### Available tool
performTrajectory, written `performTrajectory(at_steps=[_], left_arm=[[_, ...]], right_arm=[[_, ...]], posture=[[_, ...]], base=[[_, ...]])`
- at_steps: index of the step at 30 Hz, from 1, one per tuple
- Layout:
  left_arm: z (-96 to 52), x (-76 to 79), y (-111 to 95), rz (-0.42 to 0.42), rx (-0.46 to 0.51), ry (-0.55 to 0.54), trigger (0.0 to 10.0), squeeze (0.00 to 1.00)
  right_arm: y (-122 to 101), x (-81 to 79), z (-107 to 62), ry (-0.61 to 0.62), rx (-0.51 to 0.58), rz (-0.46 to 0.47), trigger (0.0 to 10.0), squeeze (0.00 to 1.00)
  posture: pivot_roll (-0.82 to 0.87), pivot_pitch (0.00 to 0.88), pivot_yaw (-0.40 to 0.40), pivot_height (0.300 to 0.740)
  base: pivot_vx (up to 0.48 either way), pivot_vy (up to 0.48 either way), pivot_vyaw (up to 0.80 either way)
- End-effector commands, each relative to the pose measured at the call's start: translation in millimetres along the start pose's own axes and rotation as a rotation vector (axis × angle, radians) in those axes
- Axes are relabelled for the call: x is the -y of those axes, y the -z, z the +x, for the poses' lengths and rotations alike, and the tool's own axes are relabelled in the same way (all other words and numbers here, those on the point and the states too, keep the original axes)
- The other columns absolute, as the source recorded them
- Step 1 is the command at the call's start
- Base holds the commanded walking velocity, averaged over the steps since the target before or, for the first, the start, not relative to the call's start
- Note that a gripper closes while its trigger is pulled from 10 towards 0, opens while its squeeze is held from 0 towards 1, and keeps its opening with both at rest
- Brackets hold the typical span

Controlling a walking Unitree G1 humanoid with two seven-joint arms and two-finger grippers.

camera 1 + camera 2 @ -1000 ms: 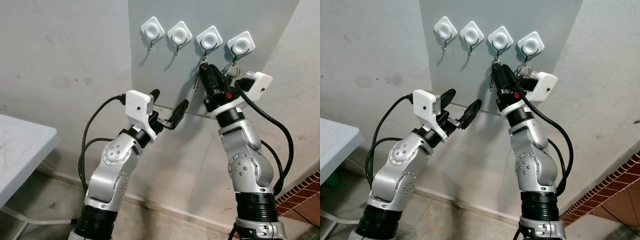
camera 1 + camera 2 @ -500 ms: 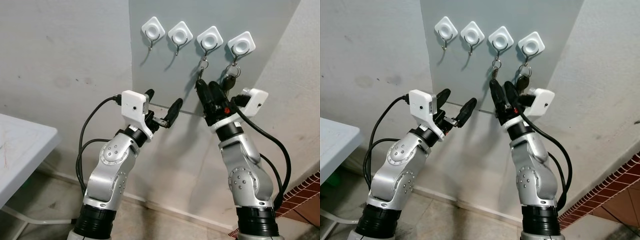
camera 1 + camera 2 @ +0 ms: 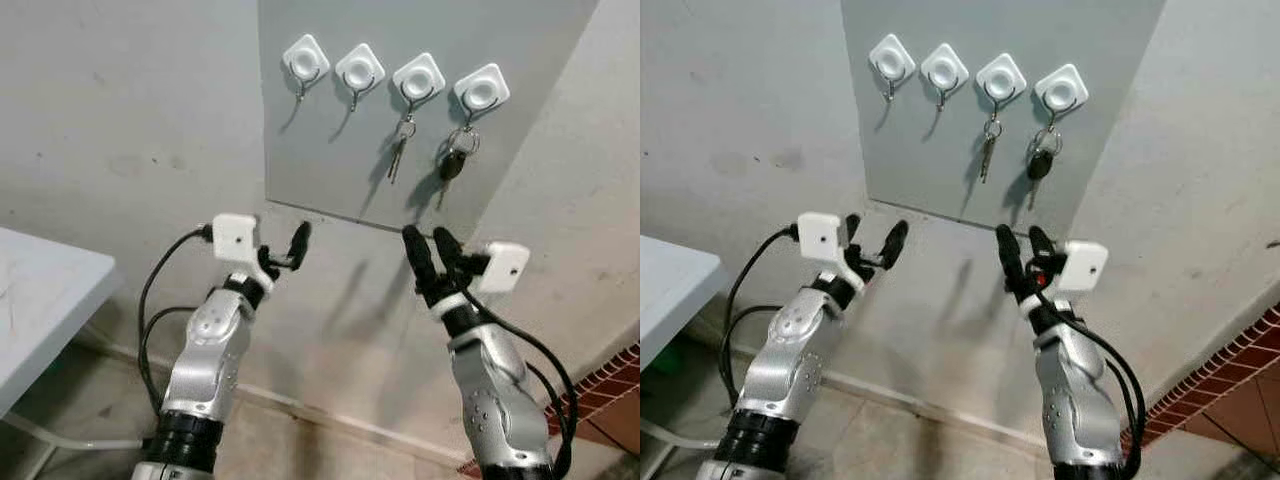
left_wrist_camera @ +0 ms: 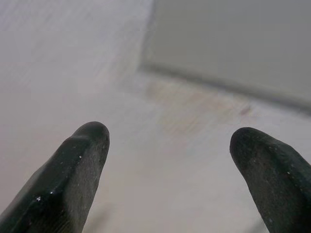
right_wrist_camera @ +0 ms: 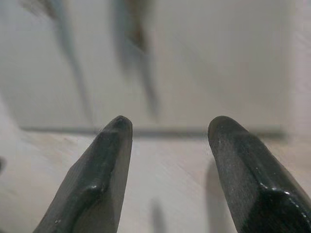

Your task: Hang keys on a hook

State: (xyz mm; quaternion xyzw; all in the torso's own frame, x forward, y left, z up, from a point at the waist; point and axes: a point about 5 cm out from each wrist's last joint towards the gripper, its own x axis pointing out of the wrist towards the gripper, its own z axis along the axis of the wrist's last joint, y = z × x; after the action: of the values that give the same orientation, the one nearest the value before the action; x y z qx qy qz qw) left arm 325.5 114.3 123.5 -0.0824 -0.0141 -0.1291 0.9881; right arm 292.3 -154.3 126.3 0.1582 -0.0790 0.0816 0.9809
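Four white hooks sit in a row near the top of a grey panel (image 3: 330, 150) on the wall. Counting from the robot's left, the first hook (image 3: 305, 57) and the second hook (image 3: 359, 68) are bare. The third hook (image 3: 418, 77) carries a small silver key (image 3: 398, 155) on a ring, hanging straight down. The fourth hook (image 3: 481, 90) carries a ring with a dark-headed key (image 3: 452, 162). So two sets of keys hang, side by side and apart from each other, and two hooks stand free.

Both arms are raised before the wall, below the panel's lower edge. The left gripper (image 3: 283, 252) points toward the wall near the panel's lower left corner, its jaws apart and holding nothing; the left wrist view shows bare wall and the panel's edge between its two fingers (image 4: 80, 170). The right gripper (image 3: 430, 250) points up under the hanging keys, well below them, jaws likewise apart and empty; its wrist view shows the keys only as blurs above the fingers (image 5: 104, 174).

Between the two grippers is open wall. A white counter (image 3: 45, 300) juts in at the far left, clear of the left arm. Red brick (image 3: 610, 390) shows at the lower right corner.
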Motion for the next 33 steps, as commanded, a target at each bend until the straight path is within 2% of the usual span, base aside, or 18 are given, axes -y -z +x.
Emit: performTrajectory(at_steps=[1,7,9,13,16,21,26,29,33], left_arm=[[-1.9,-5.6,6.6,0.0,-0.006,-0.029,10.0,0.0],[-0.1,-15.0,17.3,-0.004,-0.018,-0.073,10.0,0.0],[0.2,-16.3,18.1,-0.004,-0.017,-0.079,10.0,0.0],[-0.3,-20.1,22.2,-0.015,-0.025,-0.075,10.0,0.0],[0.1,-21.1,26.0,-0.05,-0.033,-0.071,10.0,0.0],[0.0,-20.6,27.0,-0.059,-0.022,-0.067,10.0,0.0],[-4.6,-19.1,33.7,-0.065,-0.023,-0.053,10.0,0.0],[-11.4,-17.5,42.8,-0.047,-0.03,-0.031,10.0,0.0],[-22.2,-17.2,56.1,-0.036,-0.052,-0.026,10.0,0.0]], right_arm=[[6.7,12.0,-6.8,0.076,-0.021,-0.048,10.0,0.0],[22.1,28.1,-18.7,0.195,-0.057,-0.09,10.0,0.0],[23.3,28.6,-19.8,0.206,-0.051,-0.084,10.0,0.0],[27.7,27.4,-23.1,0.231,-0.051,-0.145,10.0,0.0],[29.2,25.1,-23.2,0.23,-0.048,-0.142,10.0,0.0],[31.5,25.2,-25.6,0.221,-0.067,-0.199,10.0,0.0],[35.0,29.5,-32.1,0.231,-0.079,-0.249,10.0,0.0],[44.8,32.7,-42.3,0.232,-0.109,-0.288,10.0,0.0],[55.8,37.1,-54.2,0.251,-0.15,-0.295,10.0,0.0]], posture=[[-0.03,0.0,-0.004,0.74],[-0.04,0.0,0.019,0.74],[-0.04,0.0,0.019,0.74],[-0.06,0.0,0.044,0.74],[-0.07,0.0,0.041,0.74],[-0.08,0.0,0.036,0.74],[-0.09,0.0,0.033,0.74],[-0.09,0.0,0.03,0.74],[-0.08,0.0,0.024,0.74]], base=[[0.0,0.0,0.0],[0.0,0.0,0.0],[0.0,0.0,0.0],[0.0,0.0,0.0],[0.0,0.0,0.0],[0.0,0.0,0.0],[0.0,0.0,0.0],[0.0,0.0,0.0],[0.0,0.0,0.0]])
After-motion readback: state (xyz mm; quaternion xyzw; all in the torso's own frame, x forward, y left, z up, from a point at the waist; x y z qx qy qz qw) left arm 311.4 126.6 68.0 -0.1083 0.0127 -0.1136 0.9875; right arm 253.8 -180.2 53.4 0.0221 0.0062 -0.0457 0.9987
